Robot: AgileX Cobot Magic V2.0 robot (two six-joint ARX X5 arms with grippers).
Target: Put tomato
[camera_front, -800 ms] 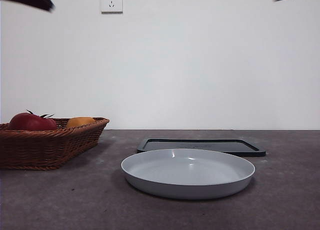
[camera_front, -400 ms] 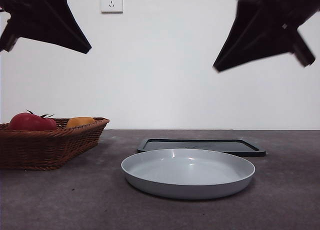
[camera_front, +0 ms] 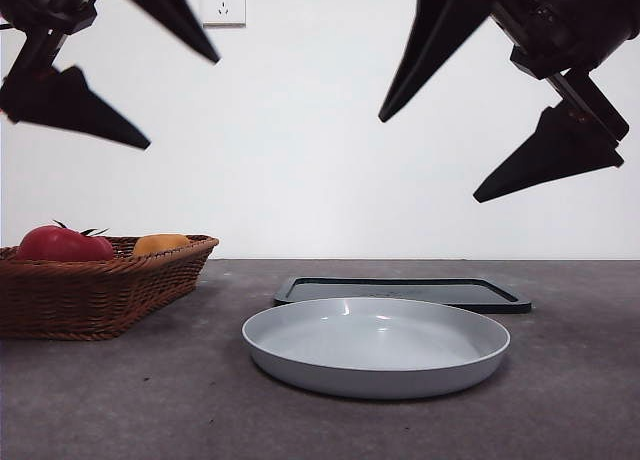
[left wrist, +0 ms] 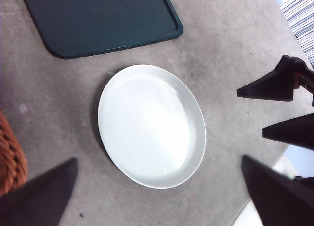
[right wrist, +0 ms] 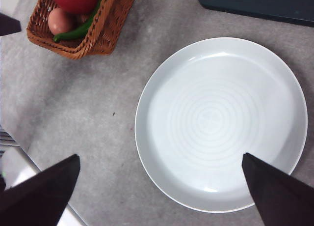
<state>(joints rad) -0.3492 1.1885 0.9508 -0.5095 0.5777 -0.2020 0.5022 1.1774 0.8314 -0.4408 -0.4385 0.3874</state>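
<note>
Both tools lower – left tool (camera_front: 135, 75), right tool (camera_front: 480, 130), jaws spread, tomato (camera_front: 62, 243) unmoved

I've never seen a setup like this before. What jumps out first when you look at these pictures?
Two big black grippers hang high over the table with jaws spread wide: the left gripper above a wicker basket, the right gripper above an empty white plate in the middle. In the basket lies a glossy red tomato beside an orange-yellow fruit. A dark tray lies flat just behind the plate.
</note>
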